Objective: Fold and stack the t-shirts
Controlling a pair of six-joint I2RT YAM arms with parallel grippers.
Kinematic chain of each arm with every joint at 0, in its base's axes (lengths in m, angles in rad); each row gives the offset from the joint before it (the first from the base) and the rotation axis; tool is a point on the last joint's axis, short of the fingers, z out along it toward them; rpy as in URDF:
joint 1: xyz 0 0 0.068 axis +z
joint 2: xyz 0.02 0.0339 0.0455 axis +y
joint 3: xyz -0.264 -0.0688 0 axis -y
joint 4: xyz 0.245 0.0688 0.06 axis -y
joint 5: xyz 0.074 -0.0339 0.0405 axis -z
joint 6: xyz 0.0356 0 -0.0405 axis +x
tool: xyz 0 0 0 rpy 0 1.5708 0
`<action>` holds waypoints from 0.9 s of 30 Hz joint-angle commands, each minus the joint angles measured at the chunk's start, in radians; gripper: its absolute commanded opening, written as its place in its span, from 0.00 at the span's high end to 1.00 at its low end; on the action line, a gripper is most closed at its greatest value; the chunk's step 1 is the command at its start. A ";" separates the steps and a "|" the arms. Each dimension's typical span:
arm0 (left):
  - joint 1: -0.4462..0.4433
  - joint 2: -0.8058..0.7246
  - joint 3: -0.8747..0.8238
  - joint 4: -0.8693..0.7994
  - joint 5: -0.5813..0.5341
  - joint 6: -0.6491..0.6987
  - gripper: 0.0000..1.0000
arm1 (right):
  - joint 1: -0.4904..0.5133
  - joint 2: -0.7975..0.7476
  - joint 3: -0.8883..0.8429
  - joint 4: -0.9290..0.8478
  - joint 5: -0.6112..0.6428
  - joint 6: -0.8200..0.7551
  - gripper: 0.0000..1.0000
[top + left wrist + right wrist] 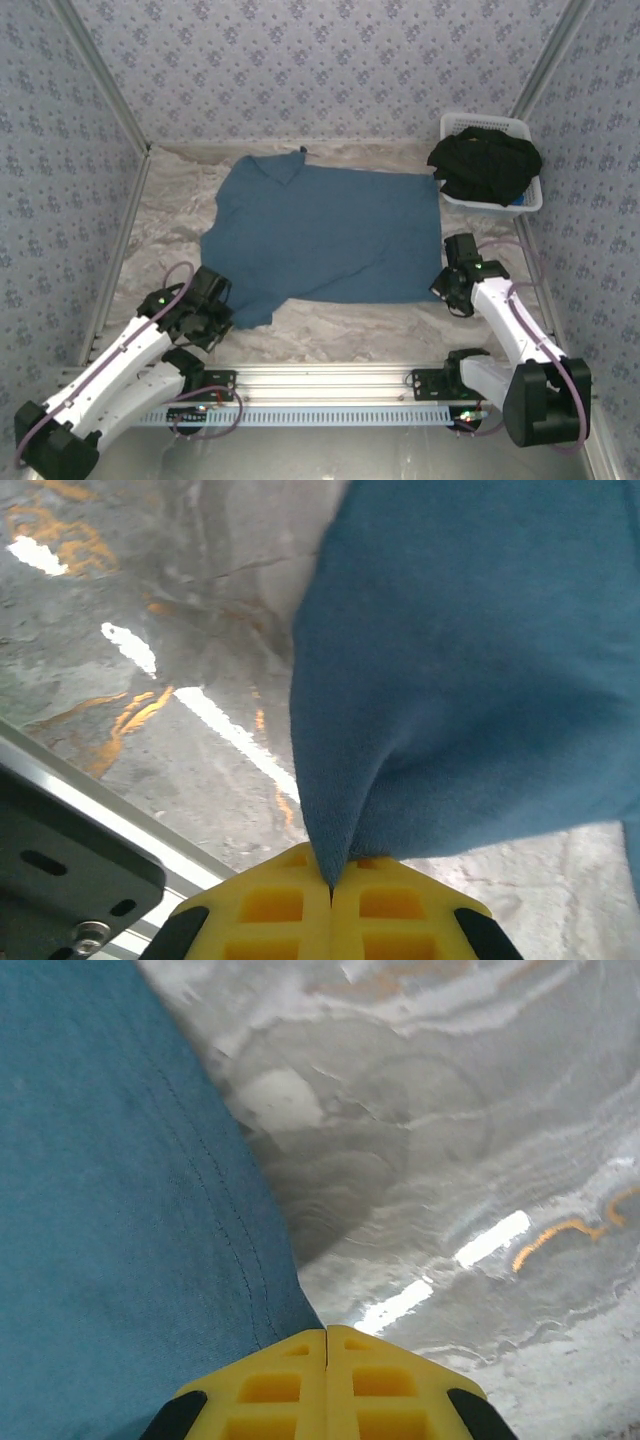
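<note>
A teal-blue t-shirt [325, 235] lies spread over the middle of the marbled table, collar end toward the left. My left gripper [222, 308] is at the shirt's near-left corner. In the left wrist view the yellow fingers [275, 905] of this gripper [331, 868] are shut, with a fold of the blue cloth [460, 680] pinched between them. My right gripper [448, 285] is at the near-right corner. Here too the gripper [327, 1335] is shut, on the stitched hem [120, 1220], which hangs a little above the table. Black t-shirts [485, 165] are heaped in the basket.
A white slatted basket [530, 200] stands at the back right against the wall. Patterned walls close in the table on three sides. An aluminium rail [330, 380] carrying both arm bases runs along the near edge. Bare marbled surface [340, 335] lies between rail and shirt.
</note>
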 commanded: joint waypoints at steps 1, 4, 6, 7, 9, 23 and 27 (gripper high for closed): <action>-0.006 -0.026 0.030 -0.043 -0.011 -0.036 1.00 | -0.013 0.012 -0.009 -0.026 0.012 -0.014 1.00; -0.006 -0.014 0.037 -0.049 0.007 -0.026 1.00 | -0.027 0.029 0.001 -0.030 0.030 -0.040 1.00; -0.006 -0.001 0.027 -0.053 0.023 -0.011 1.00 | -0.041 0.033 0.002 -0.028 0.038 -0.054 1.00; -0.006 0.003 0.021 -0.054 0.026 -0.005 1.00 | -0.049 0.033 0.001 -0.027 0.037 -0.057 1.00; -0.006 0.004 0.011 -0.041 0.015 -0.003 1.00 | -0.057 0.033 -0.002 -0.019 0.032 -0.056 1.00; 0.189 0.213 -0.021 0.183 -0.095 0.254 1.00 | -0.068 0.147 -0.057 0.043 -0.075 0.007 1.00; 0.253 0.287 -0.029 0.226 -0.085 0.360 0.92 | -0.071 0.144 -0.073 0.044 -0.069 0.041 0.92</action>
